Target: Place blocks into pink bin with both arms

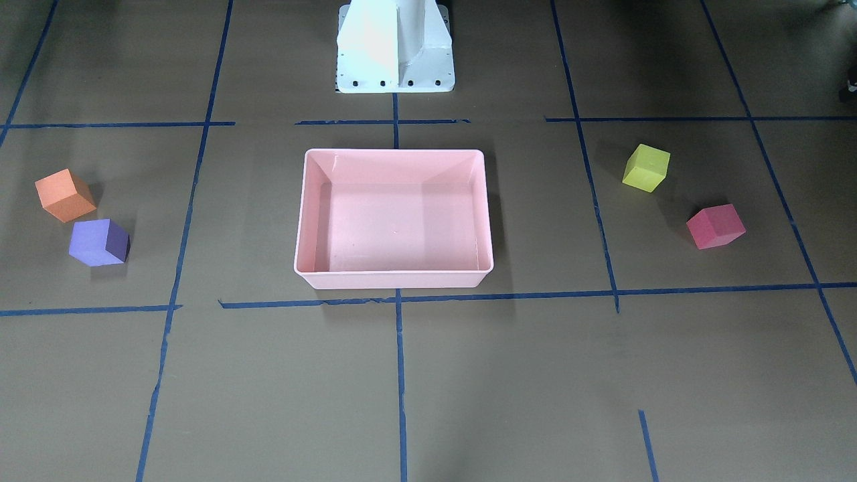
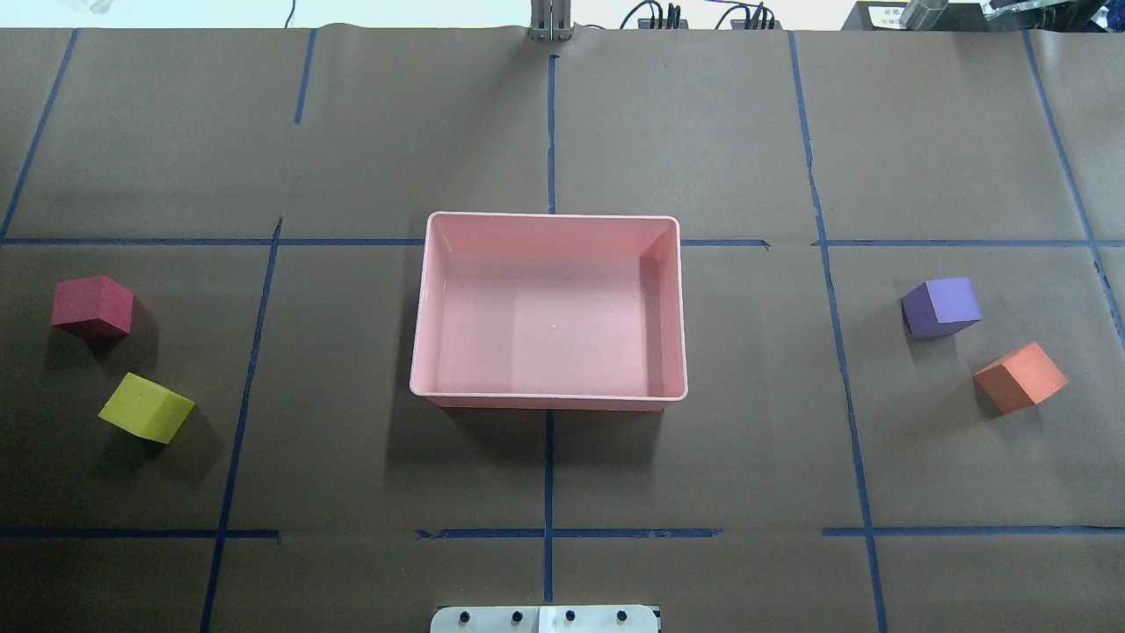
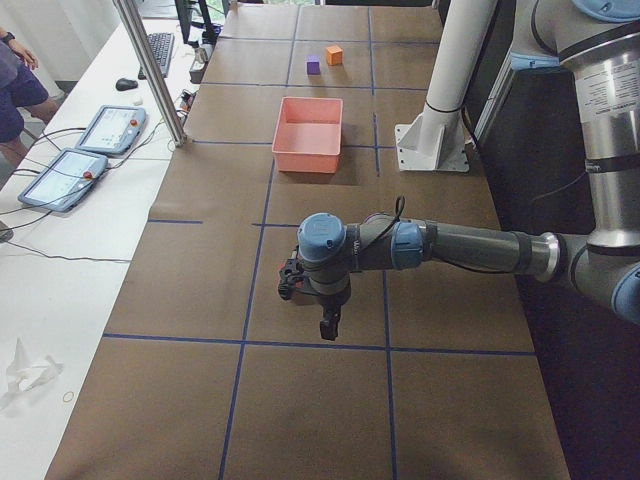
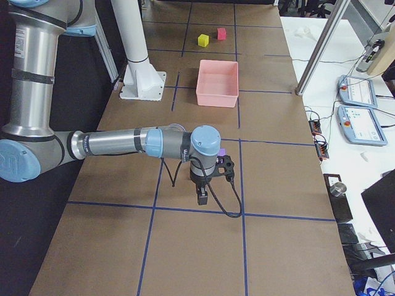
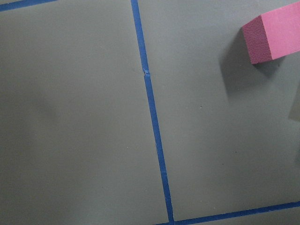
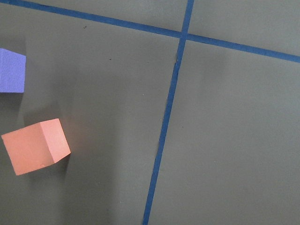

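Squaring the left claw (image 3: 327,328) to the red-pink block (image 2: 91,307) and right claw (image 4: 201,198) to the orange block (image 2: 1019,378) comes first; both are open

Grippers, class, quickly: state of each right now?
Left gripper: open.
Right gripper: open.

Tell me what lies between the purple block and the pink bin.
Between purple block and pink bin, overhead shows only table covering crossed by one blue tape line.
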